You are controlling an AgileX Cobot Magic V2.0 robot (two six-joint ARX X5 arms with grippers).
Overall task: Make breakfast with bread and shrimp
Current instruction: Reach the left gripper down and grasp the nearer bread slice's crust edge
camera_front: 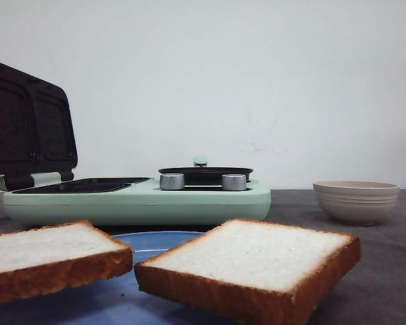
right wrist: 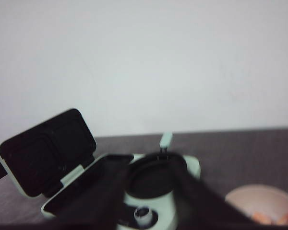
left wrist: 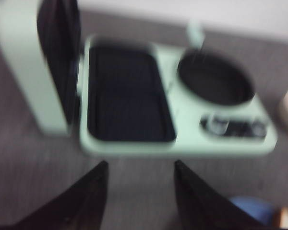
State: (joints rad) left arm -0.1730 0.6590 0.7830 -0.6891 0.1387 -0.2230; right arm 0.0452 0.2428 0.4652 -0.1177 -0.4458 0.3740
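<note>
1. We saw two slices of bread, one at the left (camera_front: 51, 261) and one at the right (camera_front: 254, 267), lying close to the front camera on a blue plate (camera_front: 149, 242), apart from each other.
2. Behind them stood a mint-green breakfast maker (camera_front: 139, 200), its dark-lined lid (camera_front: 27, 125) raised upright at the left and a round black pan (camera_front: 204, 173) seated above two silver knobs.
3. We could read no brand, label or writing on any surface.
4. A beige ribbed bowl (camera_front: 356, 201) sat to the right; the right wrist view showed orange-pink shrimp (right wrist: 273, 218) inside it.
5. The left gripper (left wrist: 139, 196) hovered before the appliance with its jaws spread and nothing between them.
6. The right gripper (right wrist: 151, 206) appeared as blurred dark fingers, parted and holding nothing.
</note>
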